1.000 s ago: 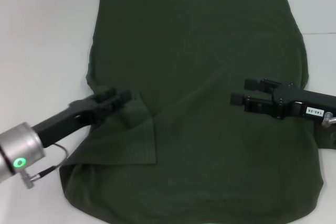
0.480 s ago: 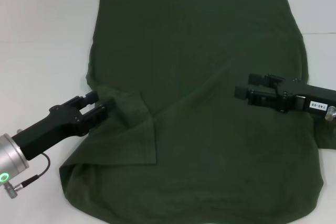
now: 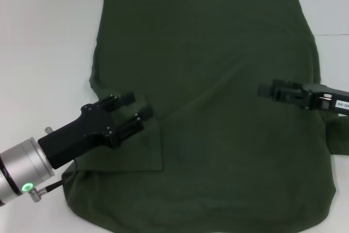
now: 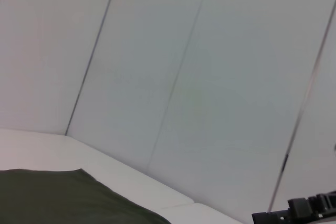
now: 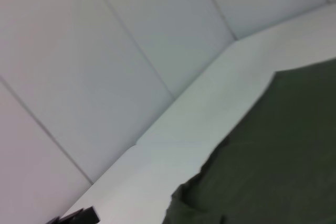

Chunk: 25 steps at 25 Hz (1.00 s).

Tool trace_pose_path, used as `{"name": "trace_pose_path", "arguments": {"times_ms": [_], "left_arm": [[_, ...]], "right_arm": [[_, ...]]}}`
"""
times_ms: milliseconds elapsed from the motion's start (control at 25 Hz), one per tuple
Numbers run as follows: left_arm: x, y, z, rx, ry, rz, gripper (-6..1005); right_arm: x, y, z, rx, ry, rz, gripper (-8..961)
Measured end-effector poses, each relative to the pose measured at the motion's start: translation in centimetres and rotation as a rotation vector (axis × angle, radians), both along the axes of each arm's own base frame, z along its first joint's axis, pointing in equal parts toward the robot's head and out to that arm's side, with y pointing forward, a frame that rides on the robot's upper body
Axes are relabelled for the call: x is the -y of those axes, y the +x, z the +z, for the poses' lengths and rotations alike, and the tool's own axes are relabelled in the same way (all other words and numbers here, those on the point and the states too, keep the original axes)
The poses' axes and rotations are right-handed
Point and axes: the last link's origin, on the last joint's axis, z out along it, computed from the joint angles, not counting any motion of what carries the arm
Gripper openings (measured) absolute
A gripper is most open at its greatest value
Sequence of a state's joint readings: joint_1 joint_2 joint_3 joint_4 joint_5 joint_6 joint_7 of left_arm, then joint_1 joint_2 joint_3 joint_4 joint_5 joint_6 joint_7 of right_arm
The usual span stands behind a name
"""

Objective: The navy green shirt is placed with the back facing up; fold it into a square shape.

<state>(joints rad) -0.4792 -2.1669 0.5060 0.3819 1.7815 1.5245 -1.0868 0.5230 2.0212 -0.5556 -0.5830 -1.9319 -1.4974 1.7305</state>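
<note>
left gripper point(image 3: 132, 111) advanced, right gripper point(image 3: 266, 89) withdrawn

The left arm point(image 3: 24, 165) is a silver cylinder with a glowing green ring light, a thin black cable and black gripper housing; the right arm point(image 3: 327, 101) is black, bearing a white printed label.

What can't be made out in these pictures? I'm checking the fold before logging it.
- Navy green shirt: its near hem runs off the head view's bottom edge.
- Folded-in sleeve: partly covered by the left gripper, whose fingers are open.
- Right gripper: seen edge-on in the head view, so its opening is unreadable.
- Wrist views: show only wall, tabletop, shirt edges and part of a gripper.
</note>
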Motion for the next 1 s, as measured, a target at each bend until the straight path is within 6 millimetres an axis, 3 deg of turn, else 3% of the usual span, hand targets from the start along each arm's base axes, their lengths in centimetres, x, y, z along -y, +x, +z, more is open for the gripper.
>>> {"name": "trace_pose_path", "arguments": {"times_ms": [600, 1000], "left_arm": [[0.5, 1.2, -1.7, -0.083, -0.027, -0.135, 631], [0.4, 1.0, -2.7, -0.177, -0.039, -0.175, 631]], "right_arm": [[2.0, 7.8, 5.2, 0.031, -0.008, -0.467, 899], [2.6, 10.7, 6.6, 0.079, 0.033, -0.63, 899]]}}
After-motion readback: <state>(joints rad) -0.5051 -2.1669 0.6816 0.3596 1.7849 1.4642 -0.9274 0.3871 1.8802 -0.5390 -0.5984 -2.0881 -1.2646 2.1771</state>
